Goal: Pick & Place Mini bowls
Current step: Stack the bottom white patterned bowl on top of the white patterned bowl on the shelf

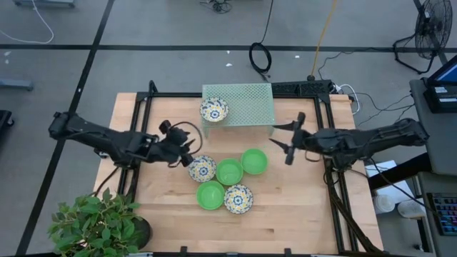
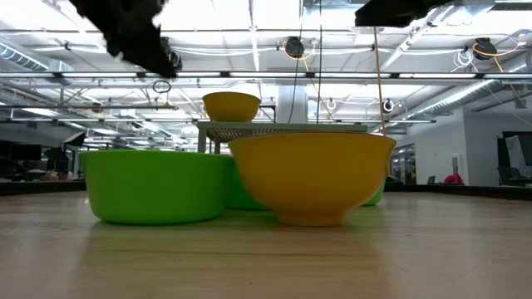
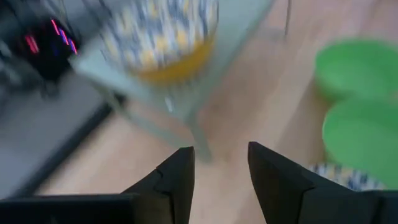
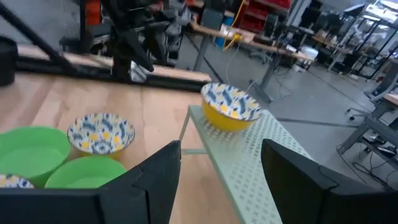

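Six mini bowls show in the high view. One floral bowl point(image 1: 213, 109) sits on the left end of the pale green mesh rack point(image 1: 243, 103). On the table in front of the rack lie two floral bowls point(image 1: 202, 168) point(image 1: 238, 198) and three green bowls point(image 1: 229, 172) point(image 1: 253, 161) point(image 1: 211, 195), close together. My left gripper point(image 1: 187, 150) point(image 3: 221, 167) hovers open just left of the cluster, between the rack's floral bowl point(image 3: 163, 38) and the nearest table bowl. My right gripper point(image 1: 288, 140) point(image 4: 221, 163) waits open to the right of the rack, facing that bowl point(image 4: 231, 106).
A potted plant point(image 1: 100, 223) stands at the table's near-left corner. Black frame rails point(image 1: 143, 128) run along both sides of the wooden top. A black perforated plate lies at the far edge to the right of the rack. Bare wood point(image 1: 300, 207) shows near the right side.
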Robot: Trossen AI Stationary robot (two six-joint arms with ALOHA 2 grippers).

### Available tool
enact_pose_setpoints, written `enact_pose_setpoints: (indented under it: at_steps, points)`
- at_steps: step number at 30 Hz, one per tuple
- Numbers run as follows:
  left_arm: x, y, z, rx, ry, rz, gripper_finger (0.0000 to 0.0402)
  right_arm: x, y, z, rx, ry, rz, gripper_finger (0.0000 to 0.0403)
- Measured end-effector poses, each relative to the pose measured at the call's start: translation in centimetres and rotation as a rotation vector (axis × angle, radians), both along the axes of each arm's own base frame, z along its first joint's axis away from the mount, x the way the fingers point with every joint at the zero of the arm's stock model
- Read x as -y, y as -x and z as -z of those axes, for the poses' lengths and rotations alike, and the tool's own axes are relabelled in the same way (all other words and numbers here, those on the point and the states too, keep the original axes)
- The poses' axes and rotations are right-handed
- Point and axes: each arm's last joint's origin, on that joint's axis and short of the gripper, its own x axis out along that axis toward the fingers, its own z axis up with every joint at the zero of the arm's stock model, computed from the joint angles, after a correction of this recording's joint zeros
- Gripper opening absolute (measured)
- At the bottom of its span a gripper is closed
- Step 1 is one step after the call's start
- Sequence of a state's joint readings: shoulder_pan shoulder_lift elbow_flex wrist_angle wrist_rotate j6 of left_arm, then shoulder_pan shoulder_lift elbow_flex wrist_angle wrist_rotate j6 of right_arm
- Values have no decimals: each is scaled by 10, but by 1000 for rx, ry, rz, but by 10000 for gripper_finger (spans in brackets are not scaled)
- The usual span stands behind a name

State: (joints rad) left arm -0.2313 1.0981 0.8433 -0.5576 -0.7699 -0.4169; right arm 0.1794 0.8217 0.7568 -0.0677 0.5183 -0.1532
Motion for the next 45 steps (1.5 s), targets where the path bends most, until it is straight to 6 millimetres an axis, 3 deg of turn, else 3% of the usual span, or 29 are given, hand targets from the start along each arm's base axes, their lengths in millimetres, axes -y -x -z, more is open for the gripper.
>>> enact_pose_setpoints:
  at_steps: [5, 9, 14, 19, 25, 28, 34, 37, 45]
  points:
    - [10, 4, -11, 108, -102, 175, 154, 3, 21, 15, 29, -73, -33, 210]
    - [10, 9, -2, 194, -155, 260, 154, -6, 17, 29, 10, -177, -243, 210]
    - [2, 19, 4, 336, -207, 249, 154, -33, -11, 47, -174, -99, -395, 210]
    - [-11, 29, -3, 479, -199, 138, 154, -64, -47, 67, -476, 54, -502, 210]
    - [-22, 29, -1, 515, -183, 70, 154, -90, -91, 85, -764, 156, -544, 210]
    - [-25, 28, 0, 518, -168, 54, 154, -97, -104, 90, -833, 226, -619, 210]
    - [-30, 28, 0, 514, -179, 17, 154, -103, -115, 83, -756, 310, -735, 210]
    - [-31, 28, 1, 515, -161, 2, 154, -104, -116, 82, -731, 223, -682, 210]
    - [-29, 27, 5, 538, -53, 50, 154, -102, -121, 73, -644, -218, -367, 210]
